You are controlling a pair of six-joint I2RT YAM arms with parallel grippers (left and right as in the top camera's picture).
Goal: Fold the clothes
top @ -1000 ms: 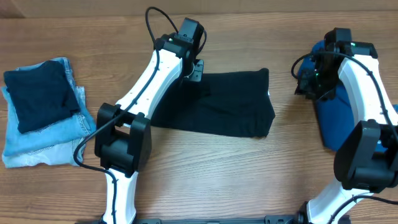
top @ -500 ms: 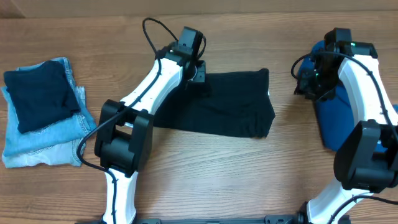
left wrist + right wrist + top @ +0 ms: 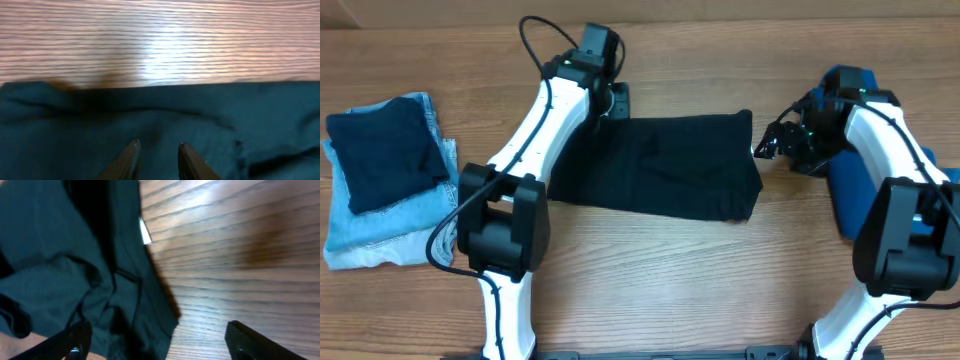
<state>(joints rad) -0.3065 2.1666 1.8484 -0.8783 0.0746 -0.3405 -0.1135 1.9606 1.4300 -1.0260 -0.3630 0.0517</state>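
The black garment [image 3: 655, 165] lies folded flat in the middle of the tabletop [image 3: 650, 260]. The left gripper [image 3: 159, 150] hangs over its far edge, fingers narrowly parted and empty. The right gripper [image 3: 157, 332] is spread wide beside its right edge. Only the overhead view shows the teal-blue garment [image 3: 842, 200] under the right arm.

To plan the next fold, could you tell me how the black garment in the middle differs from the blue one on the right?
The black garment lies spread as a wide, flat rectangle mid-table, mostly in view; the blue garment sits at the right edge, narrower, largely hidden under the right arm. The black one shows wrinkles; the blue one's surface is too covered to judge. Both are plain cloth on the wooden table.
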